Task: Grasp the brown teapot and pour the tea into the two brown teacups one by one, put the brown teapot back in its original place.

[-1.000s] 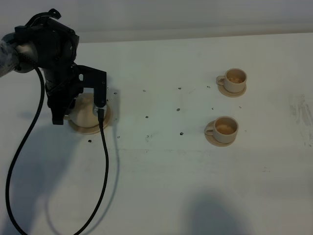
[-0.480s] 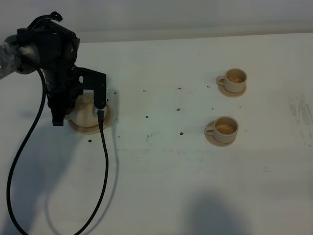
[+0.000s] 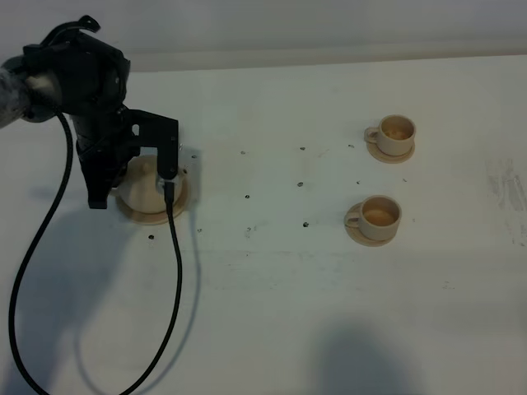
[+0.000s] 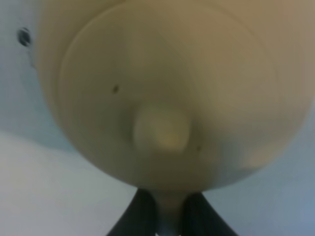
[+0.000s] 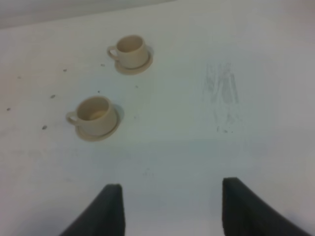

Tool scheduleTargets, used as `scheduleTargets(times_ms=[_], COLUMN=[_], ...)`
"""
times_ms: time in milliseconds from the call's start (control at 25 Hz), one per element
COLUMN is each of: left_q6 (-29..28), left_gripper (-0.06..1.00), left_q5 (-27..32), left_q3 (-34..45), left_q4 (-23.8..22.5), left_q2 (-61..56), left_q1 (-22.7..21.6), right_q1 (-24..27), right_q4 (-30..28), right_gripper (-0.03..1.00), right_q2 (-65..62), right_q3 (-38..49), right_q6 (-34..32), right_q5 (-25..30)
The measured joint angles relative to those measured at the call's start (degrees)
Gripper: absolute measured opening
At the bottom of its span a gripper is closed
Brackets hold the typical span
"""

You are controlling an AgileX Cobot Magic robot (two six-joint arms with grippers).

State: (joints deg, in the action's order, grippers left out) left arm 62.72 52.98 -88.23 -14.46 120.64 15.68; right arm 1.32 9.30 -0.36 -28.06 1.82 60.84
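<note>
Exterior high view is showing a white table [image 3: 329,313] with a pale tan round ceramic teapot [image 3: 142,193] sitting on a flat round tan saucer [image 3: 160,217] at the left side. The black left arm [image 3: 90,90] is hanging right over the teapot and hiding most of it, and a black cable [image 3: 177,271] is drooping from the arm down onto the table. Up close in the left wrist view, the left end effector [image 4: 170,222] is pinching the teapot's loop handle [image 4: 170,215], with one dark finger [image 4: 140,216] pressing on each side of it. The little knob [image 4: 162,132] on the lid is sticking up in the middle. Two small pale tan cylinder teacups are standing well apart from the teapot, at the right side: a far one [image 3: 398,130] and a near one [image 3: 380,212]. Each is sitting on its own small tan saucer [image 3: 369,239]. Over in the right wrist view, the right end effector [image 5: 172,189] is hanging above bare table with its fingers spread wide, gripping nothing.
</note>
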Motion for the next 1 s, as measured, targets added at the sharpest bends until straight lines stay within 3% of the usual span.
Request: scheduleTargets(times_ms=[520,800,1000], left_q6=[1.6,0.3,-1.1], left_gripper=[0.11,0.11,0.11], left_q5=[-0.9,-7.7,-8.6], left_q3=[-0.5,-3.5,-7.4], left_q4=[7.0,7.7,8.1], left_q2=[-5.5,-5.3,-2.7], left_q1=[0.2,8.3,12.9], right_q1=[0.0,0.0,0.0], right_q4=[0.0,0.0,0.0], right_gripper=[0.47,0.47,0.47], right_q2=[0.0,0.0,0.0], right_q3=[0.0,0.0,0.0], right_q6=[0.0,0.0,0.0], right_q5=[0.0,0.0,0.0])
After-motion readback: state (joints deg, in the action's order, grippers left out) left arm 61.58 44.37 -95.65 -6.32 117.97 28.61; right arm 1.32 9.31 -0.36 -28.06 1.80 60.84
